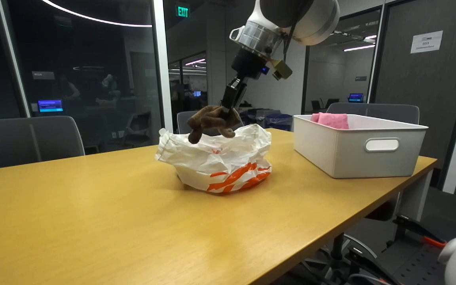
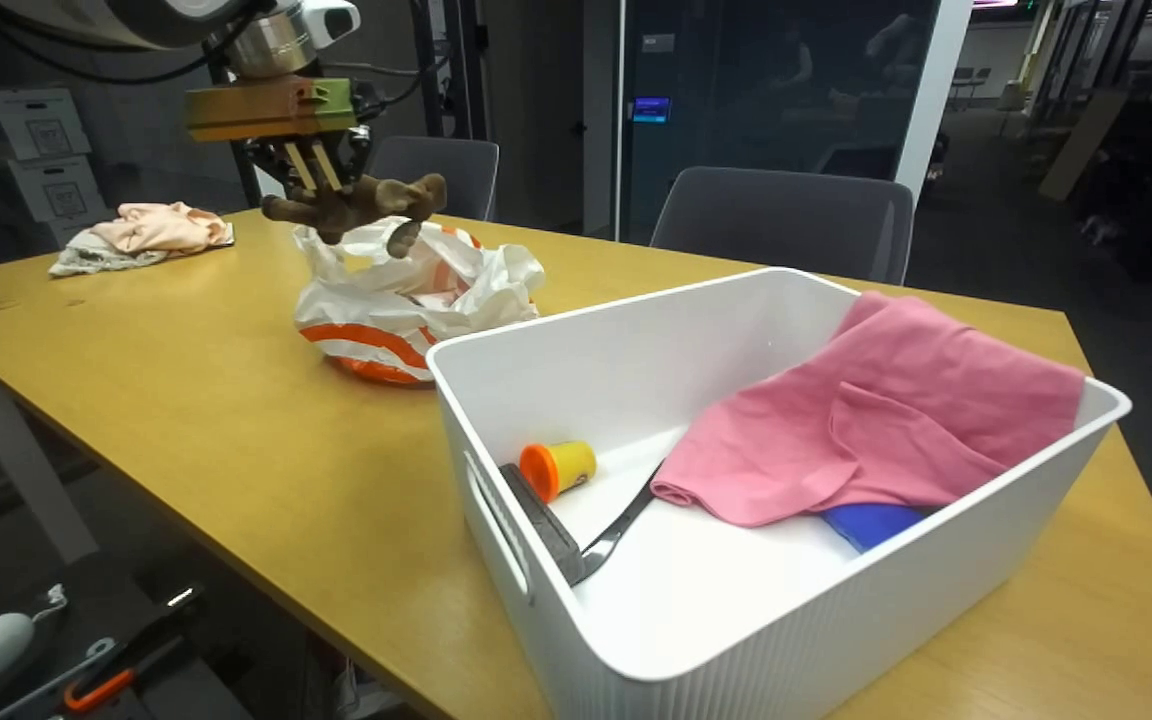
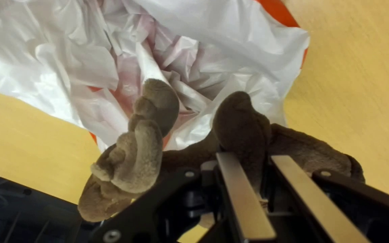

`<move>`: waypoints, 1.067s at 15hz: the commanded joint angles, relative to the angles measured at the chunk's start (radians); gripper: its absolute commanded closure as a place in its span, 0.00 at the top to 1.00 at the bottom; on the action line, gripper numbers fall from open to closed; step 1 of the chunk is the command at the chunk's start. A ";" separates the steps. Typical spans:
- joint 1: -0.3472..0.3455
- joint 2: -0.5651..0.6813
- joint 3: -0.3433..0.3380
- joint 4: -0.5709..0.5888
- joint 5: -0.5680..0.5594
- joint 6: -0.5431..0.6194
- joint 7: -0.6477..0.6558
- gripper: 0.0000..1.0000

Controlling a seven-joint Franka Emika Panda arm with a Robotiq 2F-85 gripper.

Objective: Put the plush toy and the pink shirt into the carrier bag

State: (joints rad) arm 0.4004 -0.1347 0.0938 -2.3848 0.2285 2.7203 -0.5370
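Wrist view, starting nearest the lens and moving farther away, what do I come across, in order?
Gripper → plush toy, held in its grip → carrier bag, partly covered by the toy → table. Left out: the dark area at lower left, too unclear to place.

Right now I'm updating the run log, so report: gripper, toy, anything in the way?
Gripper shut on plush toy, held partly over carrier bag. Bag's mouth crumpled, may snag it. Pink shirt in white bin.
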 commanded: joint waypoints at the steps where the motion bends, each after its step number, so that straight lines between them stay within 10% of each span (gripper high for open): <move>1: -0.063 0.067 -0.011 0.072 0.022 0.000 -0.114 0.05; 16: -0.109 0.159 0.112 0.019 0.332 0.122 -0.294 0.06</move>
State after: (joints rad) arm 0.2860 -0.0216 0.1761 -2.4090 0.4931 2.7730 -0.7911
